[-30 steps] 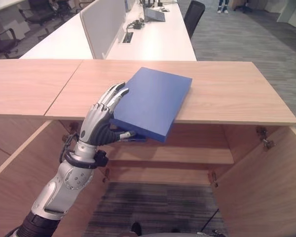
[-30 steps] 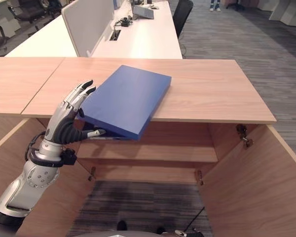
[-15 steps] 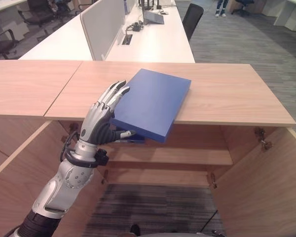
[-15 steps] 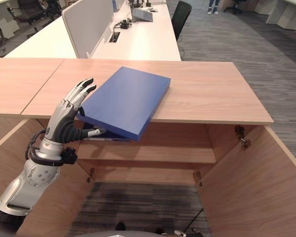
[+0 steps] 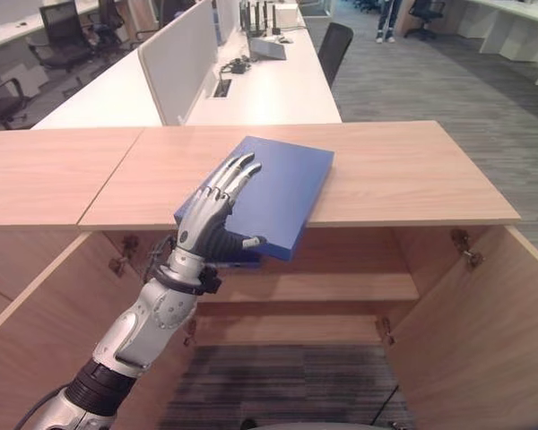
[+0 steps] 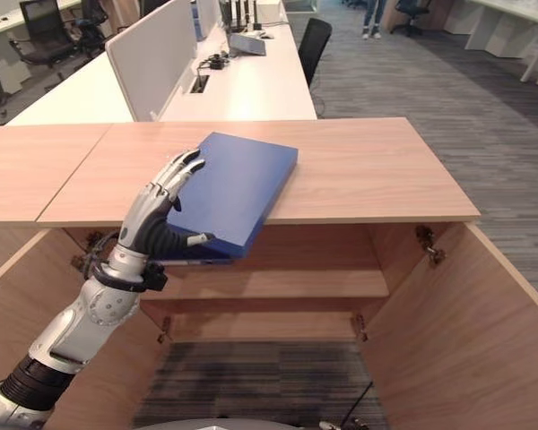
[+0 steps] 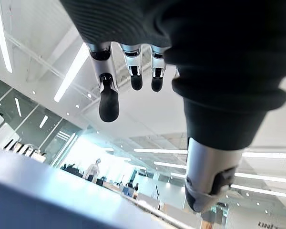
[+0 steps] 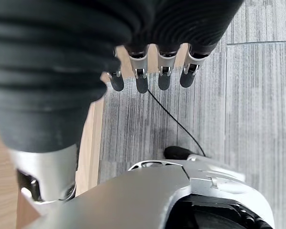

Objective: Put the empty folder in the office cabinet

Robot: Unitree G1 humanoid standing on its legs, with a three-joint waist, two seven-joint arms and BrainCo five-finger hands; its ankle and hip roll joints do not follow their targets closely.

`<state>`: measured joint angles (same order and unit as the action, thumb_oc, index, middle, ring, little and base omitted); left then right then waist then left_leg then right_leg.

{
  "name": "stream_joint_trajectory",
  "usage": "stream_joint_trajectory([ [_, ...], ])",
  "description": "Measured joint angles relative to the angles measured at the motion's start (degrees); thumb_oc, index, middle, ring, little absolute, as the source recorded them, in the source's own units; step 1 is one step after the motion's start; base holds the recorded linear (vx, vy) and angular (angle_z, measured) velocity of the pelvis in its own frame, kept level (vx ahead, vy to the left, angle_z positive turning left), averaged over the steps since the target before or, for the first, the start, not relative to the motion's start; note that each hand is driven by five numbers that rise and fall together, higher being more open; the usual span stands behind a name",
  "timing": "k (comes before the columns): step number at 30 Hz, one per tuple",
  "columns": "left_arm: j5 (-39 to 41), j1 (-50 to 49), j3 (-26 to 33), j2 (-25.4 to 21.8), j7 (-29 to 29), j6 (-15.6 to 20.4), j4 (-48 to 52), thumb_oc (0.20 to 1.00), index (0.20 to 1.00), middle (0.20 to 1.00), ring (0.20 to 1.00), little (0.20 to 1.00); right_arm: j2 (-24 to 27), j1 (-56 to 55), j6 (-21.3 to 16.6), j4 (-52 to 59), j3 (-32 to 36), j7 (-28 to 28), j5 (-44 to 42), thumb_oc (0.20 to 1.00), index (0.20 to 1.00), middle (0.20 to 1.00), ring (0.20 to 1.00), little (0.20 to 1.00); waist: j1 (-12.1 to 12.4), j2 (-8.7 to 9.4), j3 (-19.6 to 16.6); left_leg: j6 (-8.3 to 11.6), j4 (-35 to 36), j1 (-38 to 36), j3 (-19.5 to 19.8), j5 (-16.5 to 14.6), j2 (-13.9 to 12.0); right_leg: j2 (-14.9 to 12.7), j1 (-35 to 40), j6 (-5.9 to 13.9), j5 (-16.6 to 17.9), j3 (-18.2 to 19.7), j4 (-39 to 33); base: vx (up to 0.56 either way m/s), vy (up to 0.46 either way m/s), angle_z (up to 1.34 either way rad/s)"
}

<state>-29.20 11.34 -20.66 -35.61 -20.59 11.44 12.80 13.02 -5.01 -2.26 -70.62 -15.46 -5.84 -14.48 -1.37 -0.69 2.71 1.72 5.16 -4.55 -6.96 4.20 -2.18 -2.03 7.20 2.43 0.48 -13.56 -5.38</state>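
The left hand's fingers [image 5: 236, 175] were held in the air, clear of the blue folder [image 5: 282, 184], with the thumb [image 5: 247, 242] in open view in front of the folder; the left hand [image 5: 208, 218] was open and did not hold the folder. The folder lay flat on the cabinet top [image 5: 403, 170], its near corner overhanging the front edge above the open cabinet. The inner shelf [image 5: 341, 287] sat below the folder. The right hand [image 8: 152, 76] hung relaxed over the carpet, holding nothing. The risk, as I judged it, was a shallow pinch: once dragged clear, the unsupported folder could pivot, slip and drop past the shelf.
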Motion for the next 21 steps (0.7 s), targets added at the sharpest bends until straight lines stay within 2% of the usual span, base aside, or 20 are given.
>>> stream_joint_trajectory([
  [10, -3.96, 0.8, -2.82, -0.2, 0.05, -0.32, -4.51, 1.0, 1.0, 1.0, 1.0, 1.0, -0.05, 0.49, 0.0, -0.95, -0.06, -0.51, 0.01, 1.0, 1.0, 1.0, 1.0, 1.0, -0.51, 0.01, 0.01, -0.07, 0.0, -0.12, -0.47, -0.06, -0.01, -0.03, -0.02, 0.01, 0.01, 0.26, 0.0, 0.0, 0.0, 0.0],
  [21, -12.89, 7.0, -6.92, -0.43, -1.4, -2.47, -12.15, 1.0, 1.0, 1.0, 1.0, 1.0, -0.05, 0.93, -0.02, -1.4, -0.06, -0.54, 0.0, 1.0, 1.0, 1.0, 1.0, 1.0, -1.26, -0.02, 0.02, -0.12, 0.01, -0.19, -0.6, -0.11, -0.01, -0.05, -0.01, 0.02, 0.03, 0.39, -0.01, 0.0, 0.0, 0.0],
])
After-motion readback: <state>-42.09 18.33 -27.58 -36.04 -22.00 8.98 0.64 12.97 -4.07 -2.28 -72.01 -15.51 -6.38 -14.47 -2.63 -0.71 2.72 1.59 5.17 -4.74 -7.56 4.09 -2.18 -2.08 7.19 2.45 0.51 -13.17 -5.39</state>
